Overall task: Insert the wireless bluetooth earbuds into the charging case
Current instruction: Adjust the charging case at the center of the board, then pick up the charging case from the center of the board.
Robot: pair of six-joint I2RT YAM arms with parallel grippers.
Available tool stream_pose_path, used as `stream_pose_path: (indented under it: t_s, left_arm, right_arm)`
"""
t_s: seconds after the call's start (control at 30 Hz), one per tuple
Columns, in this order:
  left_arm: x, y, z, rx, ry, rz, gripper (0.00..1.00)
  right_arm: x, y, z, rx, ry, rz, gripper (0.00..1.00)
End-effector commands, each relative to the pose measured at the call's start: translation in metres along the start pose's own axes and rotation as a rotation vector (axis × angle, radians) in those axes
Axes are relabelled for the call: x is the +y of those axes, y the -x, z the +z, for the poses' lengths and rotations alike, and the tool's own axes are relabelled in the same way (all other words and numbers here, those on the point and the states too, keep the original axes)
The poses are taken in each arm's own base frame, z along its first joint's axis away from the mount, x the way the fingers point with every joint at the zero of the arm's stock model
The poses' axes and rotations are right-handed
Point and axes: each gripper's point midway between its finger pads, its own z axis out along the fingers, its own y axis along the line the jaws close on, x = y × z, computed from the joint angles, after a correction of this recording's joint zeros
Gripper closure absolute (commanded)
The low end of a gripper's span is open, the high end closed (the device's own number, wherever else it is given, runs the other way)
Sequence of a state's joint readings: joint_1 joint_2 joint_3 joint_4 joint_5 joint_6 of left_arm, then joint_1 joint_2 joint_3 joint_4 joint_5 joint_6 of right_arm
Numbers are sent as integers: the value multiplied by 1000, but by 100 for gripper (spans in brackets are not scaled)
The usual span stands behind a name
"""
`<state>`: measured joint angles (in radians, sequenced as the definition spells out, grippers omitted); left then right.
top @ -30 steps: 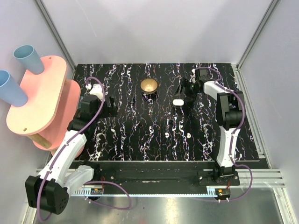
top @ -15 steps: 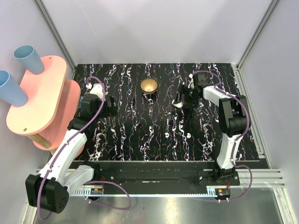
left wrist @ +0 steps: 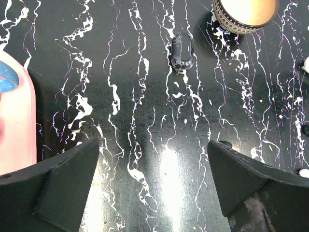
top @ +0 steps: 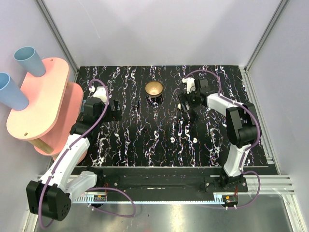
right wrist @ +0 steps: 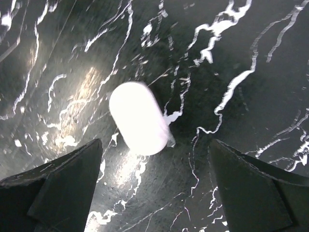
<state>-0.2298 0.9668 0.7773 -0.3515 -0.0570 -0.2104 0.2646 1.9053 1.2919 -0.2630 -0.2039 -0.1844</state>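
My right end effector [right wrist: 155, 145] is wide open, hanging over the charging case [right wrist: 139, 118]
The case lies dead centre in my wrist view on the marbled surface [right wrist: 251, 72], with my fingers clear of it. My left end effector [left wrist: 153, 145] is open too, and the earbuds [top: 173, 139] are lower-middle overhead.

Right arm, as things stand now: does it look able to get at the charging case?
Probably yes. The right gripper hangs over the charging case with its jaws spread wide. The case lies bare on the tabletop, with nothing covering it or crowding it in the wrist view.
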Motion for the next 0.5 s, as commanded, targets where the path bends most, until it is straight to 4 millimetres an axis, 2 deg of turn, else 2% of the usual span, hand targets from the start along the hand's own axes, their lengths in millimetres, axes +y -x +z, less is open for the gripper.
stream_pose_path:
  t_s: [0.0, 0.13, 0.47]
  left_arm:
    - [-7, 23, -6, -58, -26, -3, 1]
    - [-7, 23, -7, -61, -26, -1, 1]
    - [-5, 24, -8, -65, -17, 3, 1]
  right_arm:
    - [3, 23, -5, -147, 5, -310, 0]
    - [-3, 24, 4, -148, -11, -364, 5]
    - [13, 23, 14, -161, 93, -430, 17]
